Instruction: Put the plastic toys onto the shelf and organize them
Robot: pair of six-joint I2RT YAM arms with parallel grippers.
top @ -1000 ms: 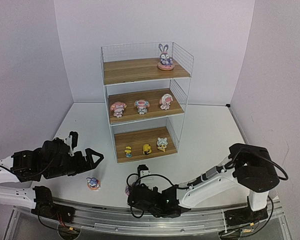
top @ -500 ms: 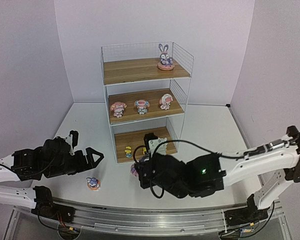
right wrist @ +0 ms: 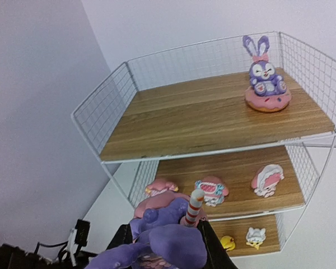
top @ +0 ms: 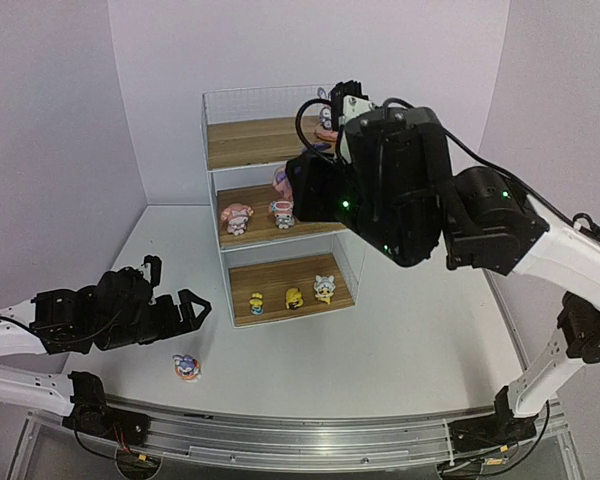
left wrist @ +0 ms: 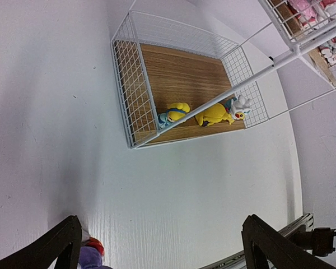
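My right gripper (right wrist: pixel 167 242) is shut on a purple bunny (right wrist: pixel 173 224) with a pink base and a striped stick, held in the air in front of the shelf (right wrist: pixel 213 120). In the top view this bunny (top: pixel 280 181) hangs level with the middle tier. Another purple bunny (right wrist: pixel 264 84) stands on the top board at the right. Three pink-and-white toys (right wrist: pixel 211 189) sit on the middle board and three yellowish ones (top: pixel 294 297) on the bottom board. A third bunny (top: pixel 187 367) lies on the table, close to my open left gripper (top: pixel 185 310).
The white wire shelf (top: pixel 280 140) stands at the back middle of the white table (top: pixel 420 330). The left two thirds of its top board are bare. My bulky right arm (top: pixel 410 190) covers the shelf's right side in the top view. Purple walls close in on both sides.
My right arm has risen from the table's near edge up to the shelf, carrying the purple bunny. The left arm has shifted only slightly and stays open.
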